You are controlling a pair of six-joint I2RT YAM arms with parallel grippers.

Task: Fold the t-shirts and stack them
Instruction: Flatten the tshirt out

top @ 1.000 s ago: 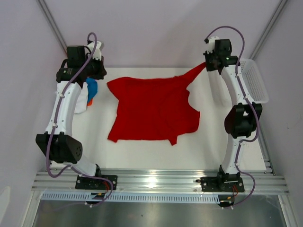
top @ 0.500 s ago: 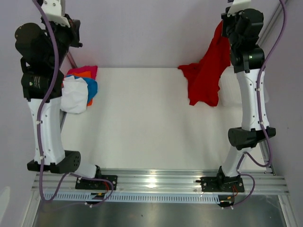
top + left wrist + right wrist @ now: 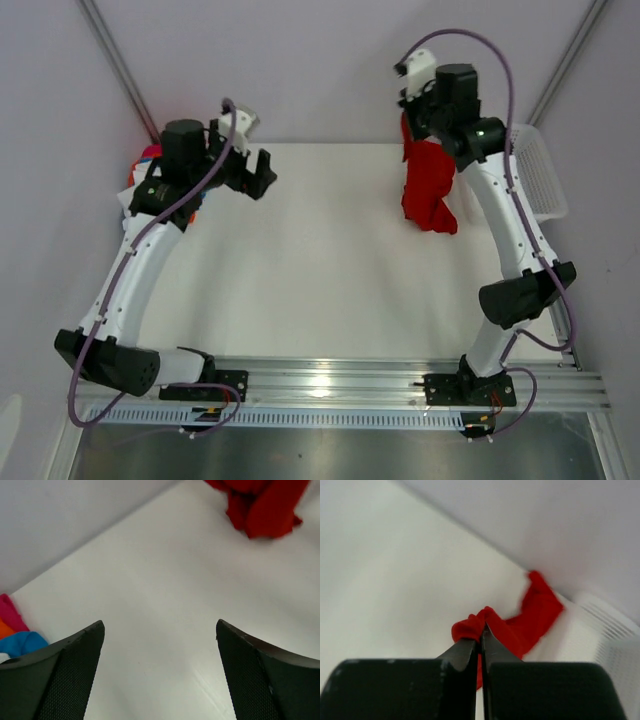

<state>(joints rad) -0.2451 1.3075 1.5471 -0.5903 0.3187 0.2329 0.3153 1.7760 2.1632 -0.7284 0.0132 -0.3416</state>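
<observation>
Hanging bunched from the right gripper (image 3: 412, 122), the red t-shirt (image 3: 428, 185) is held up at the far right of the table (image 3: 320, 280). Its lower end droops near the white mesh basket (image 3: 538, 170); whether that end touches the surface cannot be told. In the right wrist view the fingers (image 3: 465, 652) are seen pressed together, with a fold of the red cloth pinched between their tips and the rest of the garment trailing away toward the back wall. The left gripper (image 3: 258, 178) is held over the far left part of the table, its jaws spread wide with nothing between them. Bare white surface is seen between its two pads (image 3: 70, 675). At the far left corner, a small heap of other t-shirts (image 3: 150, 156) is partly hidden behind the left arm. Pink, orange and blue cloth is seen at the edge of the left wrist view.
</observation>
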